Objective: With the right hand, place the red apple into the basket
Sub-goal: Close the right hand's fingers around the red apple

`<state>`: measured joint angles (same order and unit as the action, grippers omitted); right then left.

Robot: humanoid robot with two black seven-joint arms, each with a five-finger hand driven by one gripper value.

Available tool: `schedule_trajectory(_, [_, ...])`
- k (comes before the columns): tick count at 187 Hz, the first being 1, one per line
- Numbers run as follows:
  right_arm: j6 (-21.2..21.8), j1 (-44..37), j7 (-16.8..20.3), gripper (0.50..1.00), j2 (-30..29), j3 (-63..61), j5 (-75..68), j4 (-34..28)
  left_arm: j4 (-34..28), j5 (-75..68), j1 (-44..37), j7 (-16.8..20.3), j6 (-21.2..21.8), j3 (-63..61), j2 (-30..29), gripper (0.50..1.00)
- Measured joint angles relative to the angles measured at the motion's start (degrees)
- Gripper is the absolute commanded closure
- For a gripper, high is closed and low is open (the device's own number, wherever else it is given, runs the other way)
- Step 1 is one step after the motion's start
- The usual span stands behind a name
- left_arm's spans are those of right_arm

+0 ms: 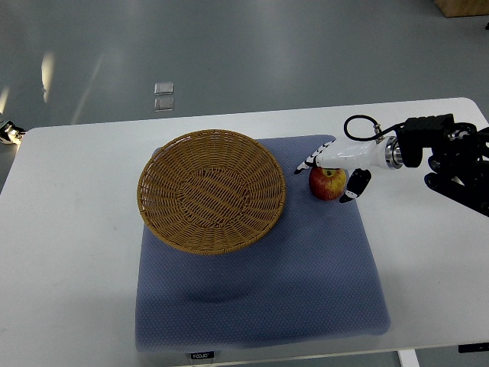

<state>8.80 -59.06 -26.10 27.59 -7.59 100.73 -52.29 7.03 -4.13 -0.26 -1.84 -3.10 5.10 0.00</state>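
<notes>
A red apple (327, 184) sits on the blue-grey mat (260, 290), just right of the round wicker basket (211, 189). My right hand (333, 174) reaches in from the right edge and hovers right over the apple. Its white fingers (307, 164) stretch past the apple's far left side and the thumb (356, 186) hangs down on its right side. The fingers are spread and not closed on the fruit, which rests on the mat. The basket is empty. A bit of the left arm shows at the left edge.
The mat lies on a white table (69, 260) and the basket overlaps its far left part. A small white and black bit of the left arm shows at the left edge by the table's corner. Grey floor lies beyond.
</notes>
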Motion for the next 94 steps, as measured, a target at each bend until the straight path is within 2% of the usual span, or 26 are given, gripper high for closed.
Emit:
schedule_trajectory(5, [0.1,0.0,0.0,0.67,0.0,0.0,0.0,0.0,0.0,0.0,0.0,0.0,0.0,0.0,0.0,0.5])
schedule_trajectory(15, [0.2,0.0,-0.1,0.697,0.0,0.0,0.0,0.0,0.0,0.0,0.0,0.0,0.0,0.0,0.0,0.5])
schedule_trajectory(53, [0.4,0.0,-0.1,0.742,0.0,0.0,0.1,0.1,0.0,0.0,0.0,0.0,0.0,0.0,0.0,0.5])
schedule_trajectory(63, [0.4,0.0,-0.1,0.773,0.0,0.0,0.1,0.1,0.0,0.0,0.0,0.0,0.0,0.0,0.0,0.5])
schedule_trajectory(94, [0.4,0.0,-0.2,0.783,0.0,0.0,0.1,0.1,0.0,0.0,0.0,0.0,0.0,0.0,0.0,0.5])
